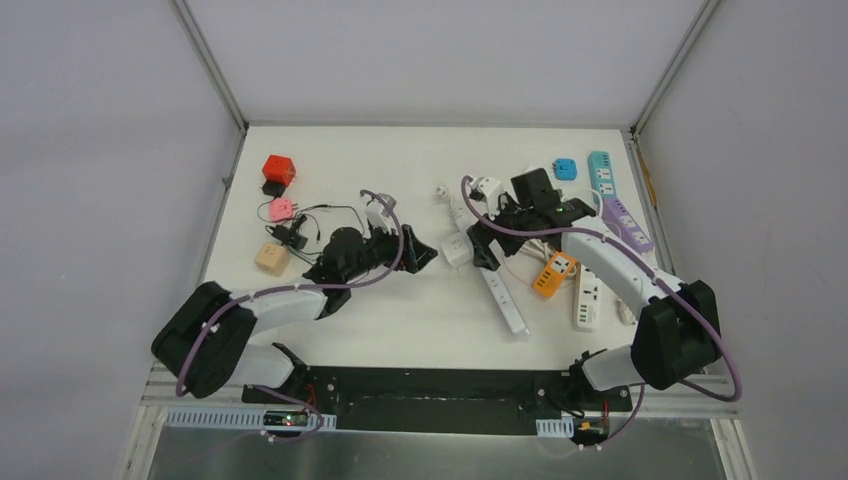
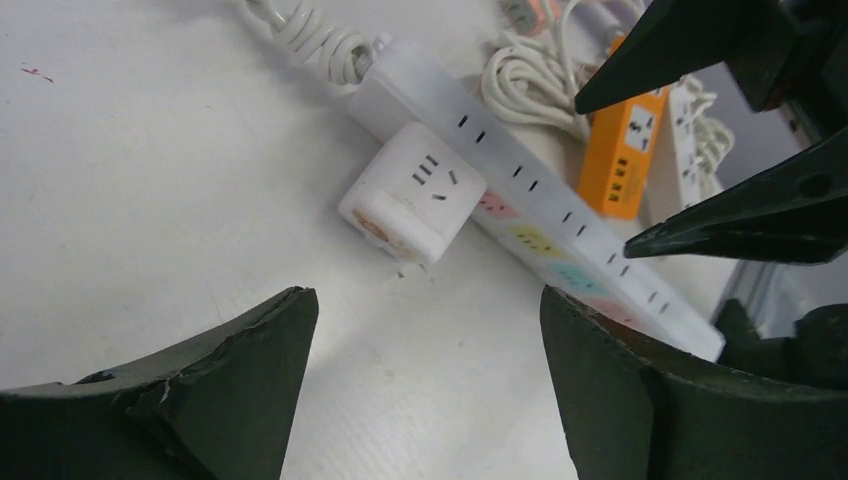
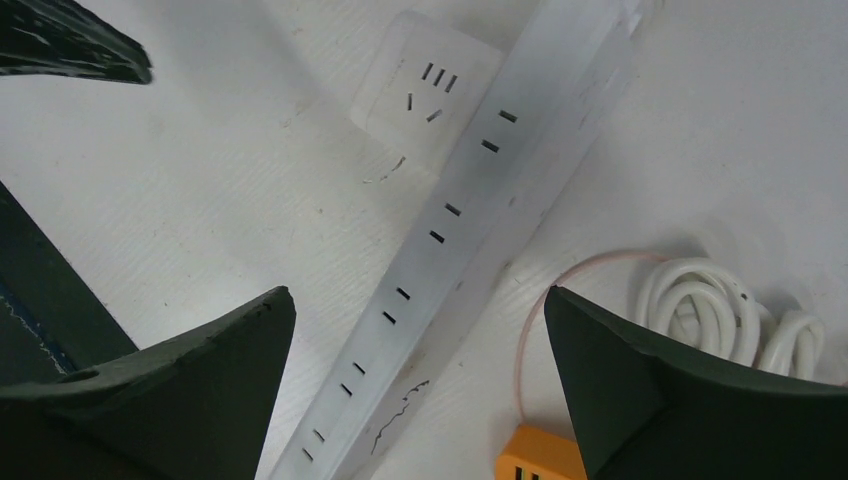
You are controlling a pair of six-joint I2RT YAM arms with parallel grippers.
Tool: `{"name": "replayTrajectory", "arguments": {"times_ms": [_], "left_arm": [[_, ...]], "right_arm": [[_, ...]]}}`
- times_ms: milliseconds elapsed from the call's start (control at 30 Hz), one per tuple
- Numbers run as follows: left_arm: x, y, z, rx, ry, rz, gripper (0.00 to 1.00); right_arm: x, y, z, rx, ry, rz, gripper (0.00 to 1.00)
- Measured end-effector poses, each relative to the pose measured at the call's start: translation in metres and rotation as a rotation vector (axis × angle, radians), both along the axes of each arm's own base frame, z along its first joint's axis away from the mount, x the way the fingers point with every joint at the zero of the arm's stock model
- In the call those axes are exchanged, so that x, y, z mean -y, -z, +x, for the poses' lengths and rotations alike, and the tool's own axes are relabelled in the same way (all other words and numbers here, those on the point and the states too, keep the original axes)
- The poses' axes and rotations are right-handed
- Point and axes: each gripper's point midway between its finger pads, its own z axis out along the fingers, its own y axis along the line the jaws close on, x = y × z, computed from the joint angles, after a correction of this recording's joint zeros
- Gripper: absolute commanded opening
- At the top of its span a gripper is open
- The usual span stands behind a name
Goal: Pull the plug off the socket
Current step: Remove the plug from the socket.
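The white cube-shaped plug adapter (image 2: 412, 190) lies on the white tabletop (image 2: 150, 200), touching the side of the long white power strip (image 2: 560, 215) near its coiled-cord end. Whether its pins sit in the strip cannot be made out. Slot holes mark its top face. The left hand (image 2: 425, 300) hangs just before it, fingers wide and holding nothing. The right hand (image 3: 418, 295) is spread wide over the strip, also holding nothing.

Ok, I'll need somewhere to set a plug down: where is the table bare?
Bare: the near-centre white table between the black base plate and the long white power strip; also the far strip behind the red cube adapter. Crowded: the right side, around the orange power strip and coiled white cables.
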Motion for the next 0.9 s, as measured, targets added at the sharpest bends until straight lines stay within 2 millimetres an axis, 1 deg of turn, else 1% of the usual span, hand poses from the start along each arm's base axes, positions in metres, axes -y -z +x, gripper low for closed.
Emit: {"name": "replayTrajectory", "arguments": {"times_ms": [133,233,400,467,600,700,733,767,900], "left_arm": [[0.0,0.026,0.003,0.143,0.016,0.031,0.86],[0.002,0.037,0.006,0.21,0.035,0.044,0.86],[0.016,0.045,0.008,0.343,0.098,0.091,0.89],[0.019,0.047,0.01,0.389,0.11,0.117,0.9],[0.021,0.05,0.012,0.452,0.117,0.158,0.9],[0.022,0.057,0.012,0.479,0.128,0.192,0.92],[0.024,0.06,0.011,0.488,0.136,0.206,0.93],[0.029,0.064,0.005,0.516,0.165,0.235,0.93],[0.041,0.069,-0.005,0.596,0.217,0.286,0.94]], "right_arm": [[-0.009,0.012,-0.005,-0.012,-0.026,-0.041,1.0],[-0.014,0.02,-0.005,-0.006,-0.038,-0.075,1.0],[-0.015,0.037,-0.007,-0.02,-0.044,-0.141,0.99],[-0.014,0.041,-0.006,-0.018,-0.04,-0.158,0.99],[-0.011,0.049,-0.006,-0.013,-0.03,-0.171,0.98],[-0.007,0.062,-0.01,-0.023,-0.023,-0.181,0.97],[-0.004,0.068,-0.013,-0.031,-0.018,-0.186,0.93],[0.001,0.078,-0.019,-0.053,-0.007,-0.2,0.92],[-0.001,0.079,-0.016,-0.05,0.009,-0.195,0.88]]}}
